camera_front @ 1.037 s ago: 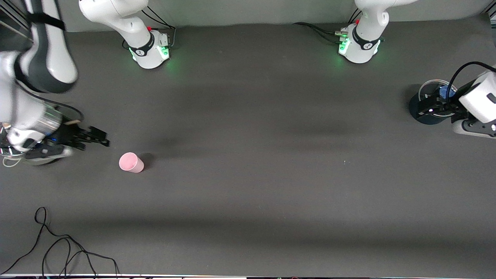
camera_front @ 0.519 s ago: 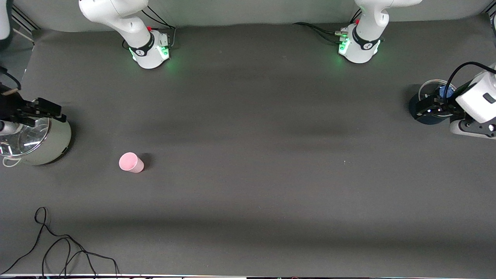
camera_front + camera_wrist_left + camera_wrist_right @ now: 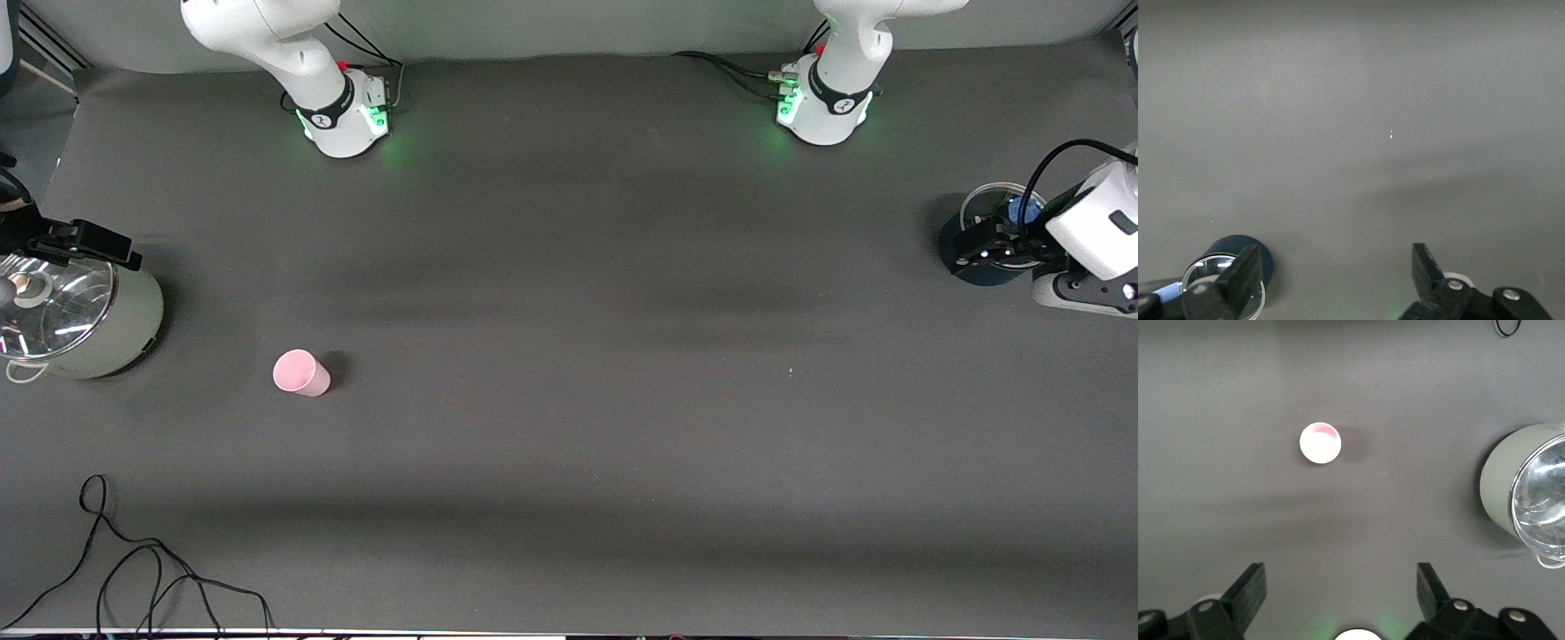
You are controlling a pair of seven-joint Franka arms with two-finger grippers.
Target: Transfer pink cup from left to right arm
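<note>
The pink cup [image 3: 300, 372] is standing upright on the dark grey table [image 3: 569, 356], near the pale green pot [image 3: 80, 316] at my right arm's end. My right gripper [image 3: 84, 242] is hanging wide open over that pot, holding nothing; my left gripper [image 3: 982, 244] is waiting, spread wide, over the dark blue pot [image 3: 982, 238]

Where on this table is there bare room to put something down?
Most of it: the wide stretch between the pink cup and the dark blue pot. Crowded spots: the pale green pot beside the cup, and the black cable at the front edge.
</note>
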